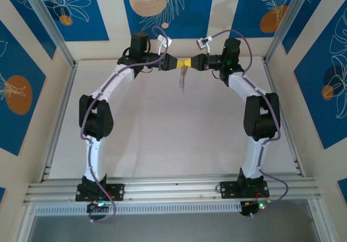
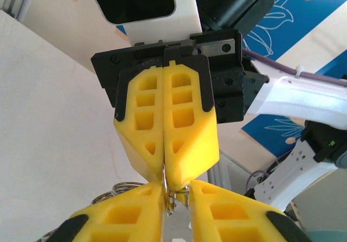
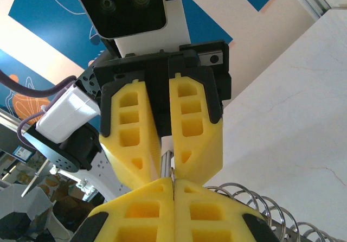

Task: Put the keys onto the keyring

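Observation:
My two grippers meet tip to tip, raised over the far middle of the table. The right gripper is shut on the thin edge of the keyring, which pokes out of its yellow fingertips. The left gripper has its jaws a narrow gap apart, with a silvery metal piece of the keys between them. The rest of the keys dangle as a short string below the meeting point. Several small wire rings fan out beside the fingers.
The white table lies well below both grippers. Aluminium rails run along its near edge and sides, and blue patterned walls stand behind. Both arms arch inward from their bases at the front.

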`<state>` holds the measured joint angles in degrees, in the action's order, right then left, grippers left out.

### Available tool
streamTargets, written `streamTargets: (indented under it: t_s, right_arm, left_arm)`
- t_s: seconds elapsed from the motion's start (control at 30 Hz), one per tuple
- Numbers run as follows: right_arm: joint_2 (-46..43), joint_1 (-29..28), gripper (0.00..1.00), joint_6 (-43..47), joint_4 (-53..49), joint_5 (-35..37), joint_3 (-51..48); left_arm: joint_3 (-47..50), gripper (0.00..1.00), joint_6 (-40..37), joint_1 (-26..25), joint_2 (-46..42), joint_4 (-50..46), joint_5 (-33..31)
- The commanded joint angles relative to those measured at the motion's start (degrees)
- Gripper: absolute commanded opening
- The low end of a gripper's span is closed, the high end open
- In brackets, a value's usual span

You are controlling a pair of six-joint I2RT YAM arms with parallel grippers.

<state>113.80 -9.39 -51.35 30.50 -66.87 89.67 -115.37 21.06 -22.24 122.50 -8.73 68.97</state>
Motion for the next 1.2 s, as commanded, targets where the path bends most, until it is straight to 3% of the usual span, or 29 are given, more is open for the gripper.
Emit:
streamTargets:
  t_s: [0.0, 0.37, 0.73, 1.07, 1.17]
  right_arm:
    - [-1.5, -0.4, 0.0, 1.4, -0.9, -0.5, 1.2]
    - [-1.9, -0.4, 0.0, 1.9, -1.4, -0.8, 0.9]
    - [-2.9, -0.7, 0.0, 5.0, -5.1, -1.0, 0.9]
    - [-3.1, -0.8, 0.0, 6.4, -7.0, -1.2, 1.0]
    - [-3.2, -0.8, 0.0, 6.9, -7.5, -1.5, 1.0]
  left_arm:
    - [-2.5, 0.23, -0.3, -1.0, 0.7, 1.0, 0.5]
    - [-3.7, 0.12, 0.1, -1.1, 1.4, 1.3, 0.9]
    - [-4.3, 0.2, 3.2, -1.1, 2.1, 5.2, 1.6]
    - [-4.5, 0.16, 3.6, -1.2, 2.2, 6.0, 2.3]
    - [-4.5, 0.1, 4.2, -1.1, 2.3, 7.0, 2.6]
